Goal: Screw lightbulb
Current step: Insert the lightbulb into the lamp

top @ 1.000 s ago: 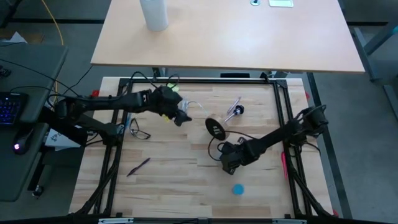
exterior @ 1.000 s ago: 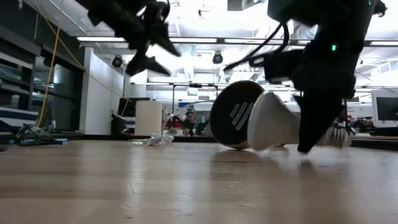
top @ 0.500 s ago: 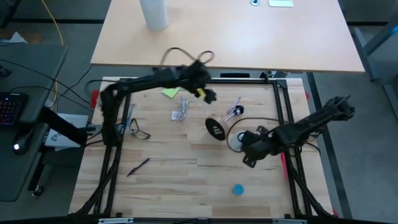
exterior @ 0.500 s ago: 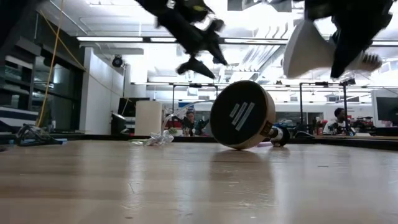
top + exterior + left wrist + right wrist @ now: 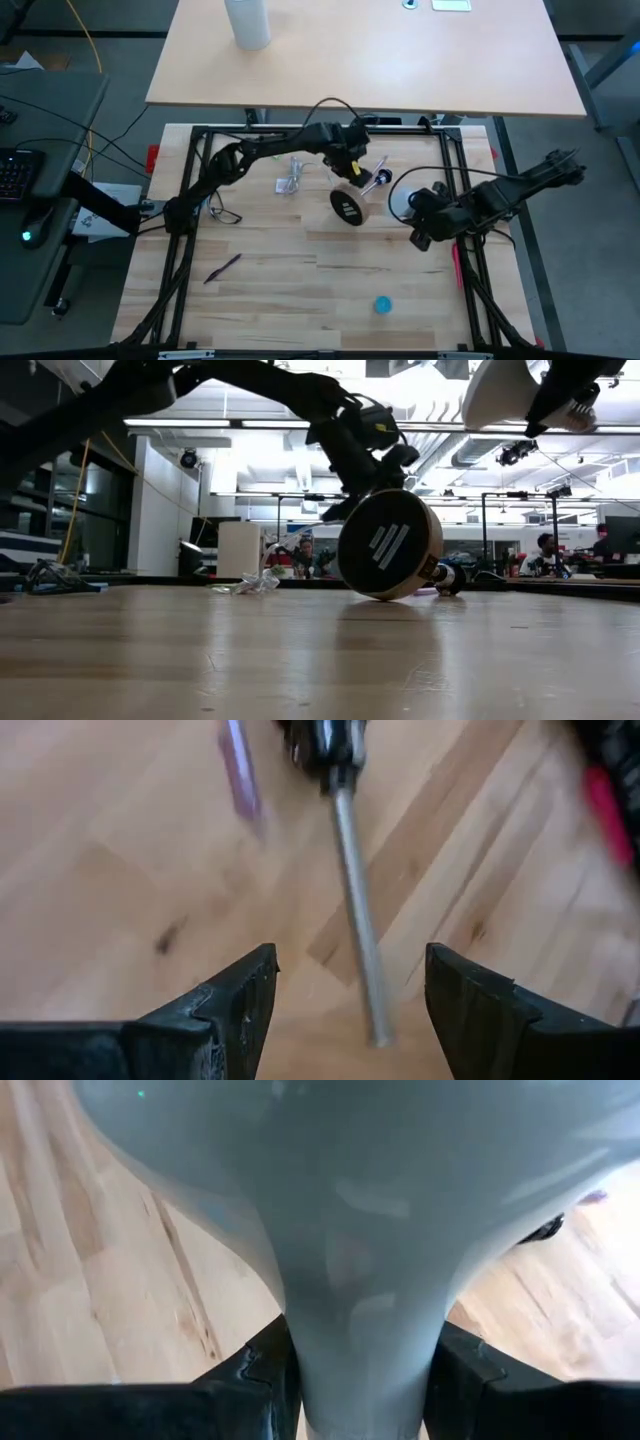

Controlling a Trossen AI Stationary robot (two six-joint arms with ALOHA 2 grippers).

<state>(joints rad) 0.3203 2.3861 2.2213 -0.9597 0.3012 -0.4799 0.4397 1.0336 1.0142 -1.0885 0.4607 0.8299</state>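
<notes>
The white lightbulb (image 5: 401,200) is in the air at the table's right, with my right gripper (image 5: 416,222) shut on it; the low view shows the lightbulb (image 5: 497,390) high above the board. The round wooden disc base (image 5: 349,208) stands tilted on its rim, its black labelled underside (image 5: 388,545) facing the near edge. My left gripper (image 5: 356,172) hovers open just beyond the base, over the lamp's metal stem. The lamp's metal stem (image 5: 356,925) shows between the open fingers, untouched. My right gripper pinches the lightbulb's cone-shaped neck (image 5: 360,1295) between its two fingers, one on each side. The fingers (image 5: 553,398) come slanting down from the table's right. The bulb is lifted clear, its globe pointing away from the wrist and its screw base (image 5: 583,417) behind the fingers.
Eyeglasses (image 5: 225,212), a dark pen (image 5: 223,268) and a clear plastic piece (image 5: 290,182) lie on the left half. A blue cap (image 5: 383,304) sits near the front. A black frame (image 5: 463,170) rims the board. A tall white cylinder (image 5: 248,22) stands on the far table.
My right gripper has lifted the lightbulb off the table and carried it up and toward the right edge. My left gripper has swung from the left half toward the right, then come down just beyond the disc base, over the lamp's stem. The base has stayed put.
</notes>
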